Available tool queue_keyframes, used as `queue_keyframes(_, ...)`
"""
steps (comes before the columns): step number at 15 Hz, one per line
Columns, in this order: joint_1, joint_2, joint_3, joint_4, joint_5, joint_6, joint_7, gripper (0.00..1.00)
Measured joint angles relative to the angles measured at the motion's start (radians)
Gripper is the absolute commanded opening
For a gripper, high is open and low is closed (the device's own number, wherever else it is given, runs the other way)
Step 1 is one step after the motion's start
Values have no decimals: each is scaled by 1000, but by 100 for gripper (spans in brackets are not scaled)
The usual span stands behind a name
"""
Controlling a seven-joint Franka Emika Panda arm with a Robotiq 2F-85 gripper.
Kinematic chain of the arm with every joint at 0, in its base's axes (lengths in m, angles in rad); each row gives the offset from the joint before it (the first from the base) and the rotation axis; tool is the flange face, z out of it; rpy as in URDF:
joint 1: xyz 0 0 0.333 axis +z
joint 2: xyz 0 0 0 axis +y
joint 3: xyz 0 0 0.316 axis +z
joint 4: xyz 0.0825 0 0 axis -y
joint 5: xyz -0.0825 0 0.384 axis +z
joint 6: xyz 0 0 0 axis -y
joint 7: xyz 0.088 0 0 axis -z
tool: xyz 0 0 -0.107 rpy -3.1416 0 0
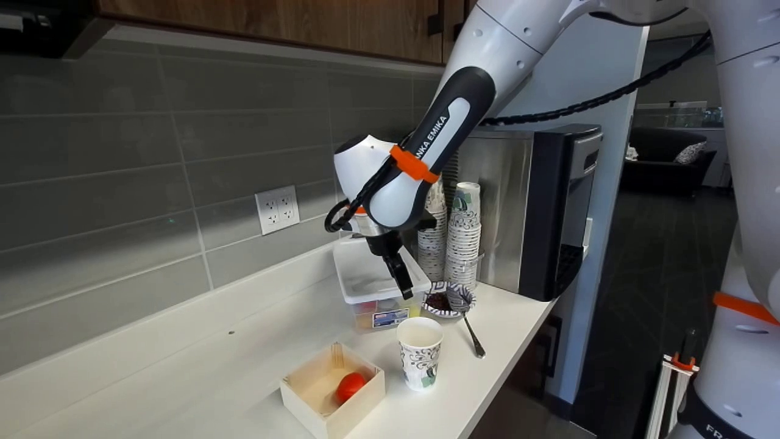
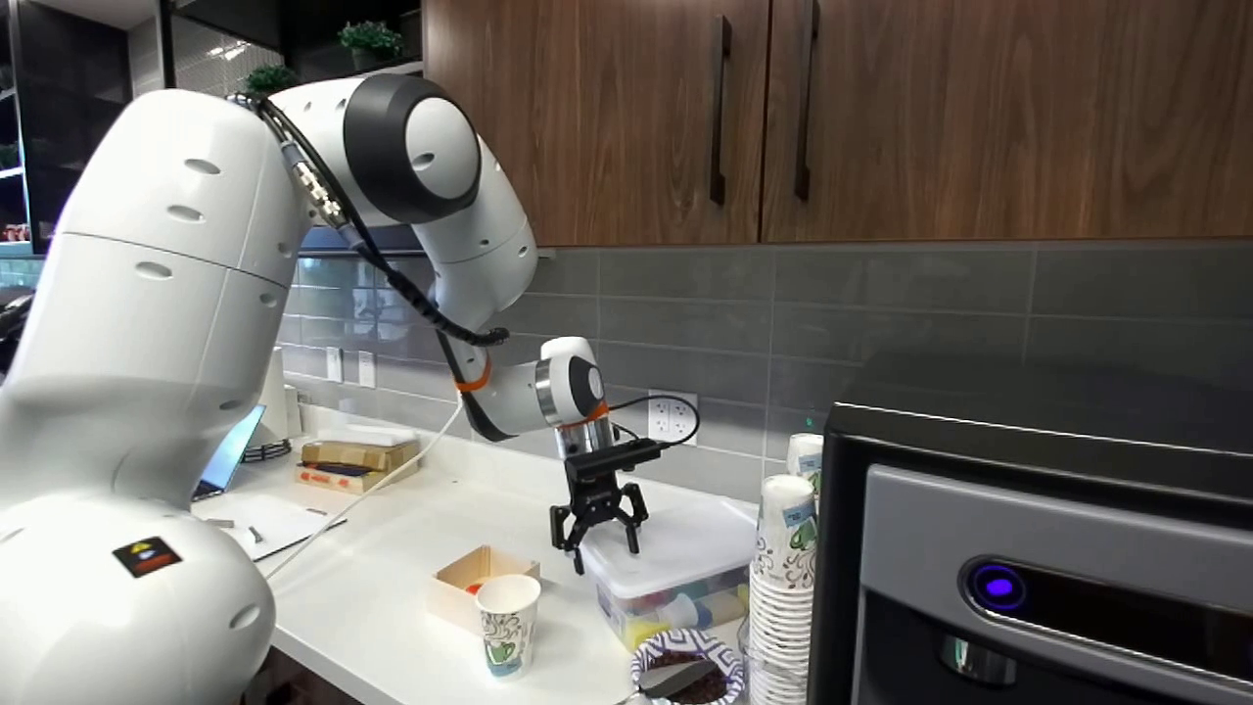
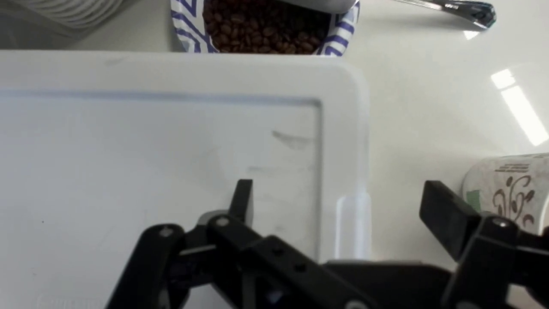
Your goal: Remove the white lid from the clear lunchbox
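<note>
Black pincer (image 2: 606, 557), 2 fingers (image 3: 446, 216) spread wide: 1 over flat white rectangular plastic lid (image 3: 150, 146), 1 past lid's edge. Lid sits on clear rectangular plastic lunchbox (image 1: 390, 317), on white counter (image 1: 244, 372). White patterned paper cup (image 1: 420, 361) and purple-and-white bowl (image 3: 194, 28) of brown beans (image 3: 266, 33) stand near lunchbox.

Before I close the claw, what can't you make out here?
Lid: wrist view, left edge cuts it off, claw covers part.
Lunchbox: in an exterior view, its label too small to read.
Cup: wrist view, right edge cuts it off.
Red thing: in an exterior view, mostly hidden by tray and cup.
</note>
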Motion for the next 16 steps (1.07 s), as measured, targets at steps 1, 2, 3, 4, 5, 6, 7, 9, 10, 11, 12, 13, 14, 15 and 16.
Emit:
queue_keyframes(1,0,5,-1,4,-3,4,0,100)
queue_keyframes(2,0,10,-2,7,-4,6,0,100)
queue_keyframes(3,0,15,-3,10,-5,8,2,100)
queue_keyframes(4,0,19,-5,12,-9,11,6,100)
queue_keyframes(5,0,23,-6,13,-18,15,17,95)
queue_keyframes(6,1,26,-7,13,-31,23,32,91)
queue_keyframes(7,3,30,-9,13,-46,32,52,94)
queue_keyframes(9,10,35,-13,13,-77,43,92,99)
queue_keyframes(10,12,38,-14,13,-88,45,109,100)
queue_keyframes(11,15,41,-15,13,-100,45,125,100)
queue_keyframes(12,18,44,-16,13,-110,45,140,100)
queue_keyframes(13,20,47,-16,13,-120,45,155,100)
queue_keyframes(14,22,50,-16,13,-130,45,168,100)
queue_keyframes(15,24,52,-16,13,-139,45,181,75)
queue_keyframes(16,26,53,-16,13,-147,45,194,72)
